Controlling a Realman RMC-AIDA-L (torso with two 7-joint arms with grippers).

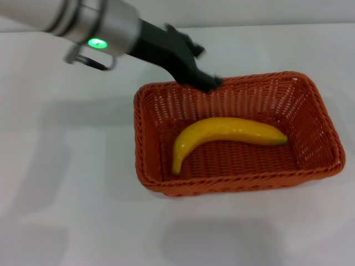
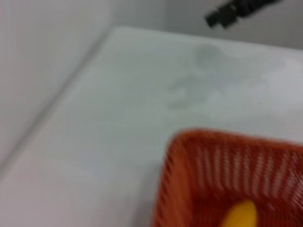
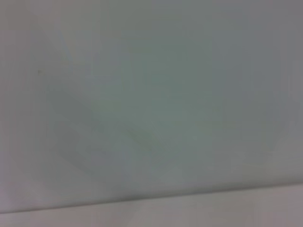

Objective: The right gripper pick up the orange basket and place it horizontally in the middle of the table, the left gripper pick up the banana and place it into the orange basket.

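a: location of the banana (image 1: 222, 134)?
b: lying inside the orange basket (image 1: 316, 116), which sits lengthwise on the white tabletop (image 1: 72, 210).
a: left claw (image 1: 208, 82)?
b: above the basket's far rim; it's open.

The orange basket (image 1: 236, 166) is seen to be woven in a wicker manner, its walls ribbed and open-meshed, its rim braided into a thicker rope; a slight plastic sheen is shown on the strands. The banana (image 1: 222, 133) is given a smooth, glossy yellow skin, with soft highlights carried along its curve. The counter (image 1: 66, 194) is presented as a plain white surface, smooth and nearly matt (faint shadows are held on it, but no sharp reflections). The left gripper (image 1: 208, 82) is made of dull black plastic-looking parts, and the arm (image 1: 83, 22) behind it is finished in brushed silver-grey metal
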